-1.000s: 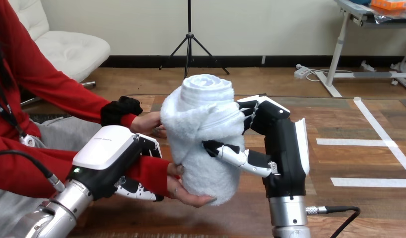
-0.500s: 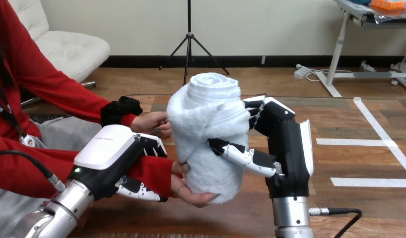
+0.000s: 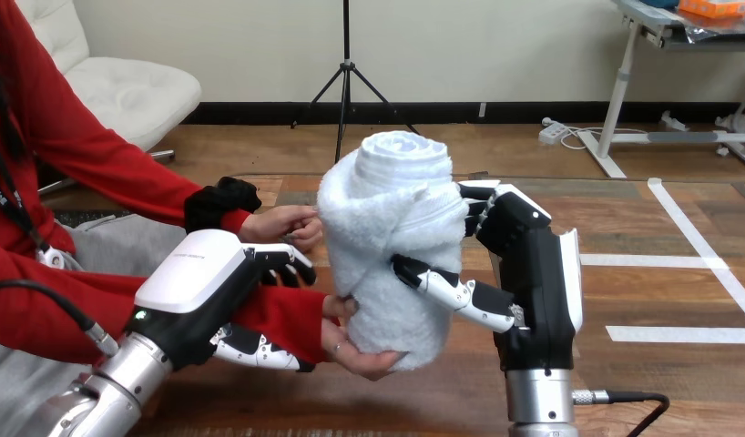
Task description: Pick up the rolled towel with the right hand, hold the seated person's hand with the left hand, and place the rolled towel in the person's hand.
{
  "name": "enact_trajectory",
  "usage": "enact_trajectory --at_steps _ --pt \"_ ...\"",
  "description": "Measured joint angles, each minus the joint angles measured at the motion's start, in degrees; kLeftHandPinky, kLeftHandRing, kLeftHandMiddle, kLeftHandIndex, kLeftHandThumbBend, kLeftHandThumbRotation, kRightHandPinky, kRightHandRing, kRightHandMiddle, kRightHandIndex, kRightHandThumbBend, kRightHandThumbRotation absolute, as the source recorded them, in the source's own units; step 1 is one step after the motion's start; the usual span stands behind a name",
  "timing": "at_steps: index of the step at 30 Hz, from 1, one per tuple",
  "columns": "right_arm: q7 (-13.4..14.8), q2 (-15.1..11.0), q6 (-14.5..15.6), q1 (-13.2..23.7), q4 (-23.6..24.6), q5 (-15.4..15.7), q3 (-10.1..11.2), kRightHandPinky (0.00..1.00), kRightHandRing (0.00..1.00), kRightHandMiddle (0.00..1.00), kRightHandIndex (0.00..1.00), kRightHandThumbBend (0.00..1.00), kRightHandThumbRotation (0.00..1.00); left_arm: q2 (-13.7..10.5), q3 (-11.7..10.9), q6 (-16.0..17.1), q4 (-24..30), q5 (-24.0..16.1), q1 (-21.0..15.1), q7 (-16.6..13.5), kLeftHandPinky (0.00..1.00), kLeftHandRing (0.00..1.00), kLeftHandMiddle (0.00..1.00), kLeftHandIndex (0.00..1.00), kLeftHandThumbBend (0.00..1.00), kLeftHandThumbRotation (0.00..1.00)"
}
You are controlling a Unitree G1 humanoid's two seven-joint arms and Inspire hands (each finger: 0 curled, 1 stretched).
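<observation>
The left hand (image 3: pixel 191 273) and right hand (image 3: pixel 533 273) are black, white-shelled, on silver forearms (image 3: pixel 538 405).

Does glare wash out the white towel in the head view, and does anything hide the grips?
Head view: light is even; the rolled towel is bright, yet its folds read. Head view: the left hand, open, covers part of the person's sleeved forearm; the towel hides part of the right hand curled round it.

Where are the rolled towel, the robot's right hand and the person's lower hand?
rolled towel (image 3: pixel 387 218): head view, middle of its front side.
right hand (image 3: pixel 531 273): head view, black palm beside the towel.
person's lower hand (image 3: pixel 355 357): head view, palm under the towel's base.
</observation>
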State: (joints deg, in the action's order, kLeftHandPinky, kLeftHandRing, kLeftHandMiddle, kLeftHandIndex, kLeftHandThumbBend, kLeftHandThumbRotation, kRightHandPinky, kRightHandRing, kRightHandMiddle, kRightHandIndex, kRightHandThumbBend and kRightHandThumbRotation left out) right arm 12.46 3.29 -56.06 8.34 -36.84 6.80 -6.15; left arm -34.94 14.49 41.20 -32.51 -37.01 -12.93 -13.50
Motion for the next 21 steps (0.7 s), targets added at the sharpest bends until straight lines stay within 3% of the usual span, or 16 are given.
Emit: enact_trajectory --at_steps 21 --pt "0.56 -0.05 -0.07 0.07 -1.17 0.44 1.44 0.48 0.53 0.58 0.58 0.90 0.28 0.41 -0.85 0.13 3.84 2.08 3.41 0.05 0.64 0.71 0.79 0.86 0.95 0.40"
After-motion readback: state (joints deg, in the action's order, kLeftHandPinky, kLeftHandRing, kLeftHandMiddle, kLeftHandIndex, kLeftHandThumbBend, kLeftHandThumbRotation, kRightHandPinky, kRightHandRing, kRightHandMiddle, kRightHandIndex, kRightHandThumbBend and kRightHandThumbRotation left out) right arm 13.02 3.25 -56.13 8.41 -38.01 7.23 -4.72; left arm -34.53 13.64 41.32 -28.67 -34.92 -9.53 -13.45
